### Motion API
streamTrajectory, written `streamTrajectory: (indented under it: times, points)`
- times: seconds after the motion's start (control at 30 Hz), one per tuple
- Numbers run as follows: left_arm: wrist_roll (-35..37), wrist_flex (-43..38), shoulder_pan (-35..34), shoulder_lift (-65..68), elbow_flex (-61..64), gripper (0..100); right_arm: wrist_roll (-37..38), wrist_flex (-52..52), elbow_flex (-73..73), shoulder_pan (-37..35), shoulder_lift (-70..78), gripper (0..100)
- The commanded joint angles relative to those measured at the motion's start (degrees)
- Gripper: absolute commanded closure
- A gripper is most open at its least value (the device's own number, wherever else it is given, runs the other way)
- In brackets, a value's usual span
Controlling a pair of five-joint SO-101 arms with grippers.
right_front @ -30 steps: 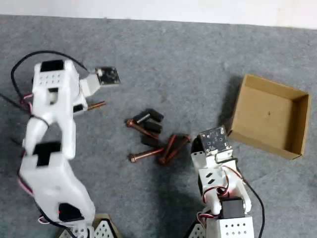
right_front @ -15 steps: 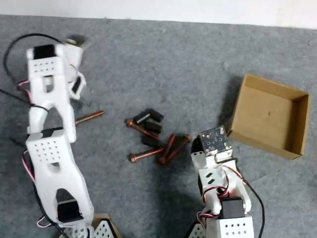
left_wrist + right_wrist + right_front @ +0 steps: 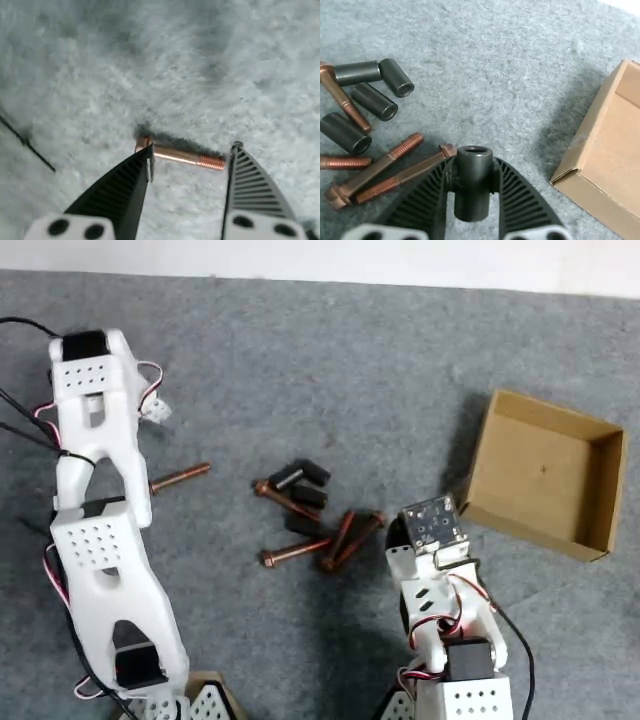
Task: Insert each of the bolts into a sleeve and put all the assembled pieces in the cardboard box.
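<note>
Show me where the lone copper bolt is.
In the high view, the lone bolt lies beside the left arm, left of the sleeve pile, ahead of the open left gripper.

Legible text, labels, numbers, signs: none found. Cardboard box (image 3: 545,475): plain. Bolts (image 3: 181,478): unmarked. Sleeves (image 3: 372,101): unmarked. Arm casings (image 3: 100,550): nothing readable.

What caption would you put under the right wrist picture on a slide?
Right tool clamps a black sleeve; copper bolts, spare sleeves and the cardboard box lie nearby.
</note>
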Motion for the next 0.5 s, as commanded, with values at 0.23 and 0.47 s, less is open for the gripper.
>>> streamTrajectory:
  times: [0.23,0.47]
  points:
    - [11.43,0.44,1.71,-0.40,5.23,77,0.53,-2.24,5.32,-0.31,-1.27,99.5]
    - [11.43,-3.25,3.56,-0.31,6.73,77,0.53,-2.86,5.32,-0.31,-1.27,99.5]
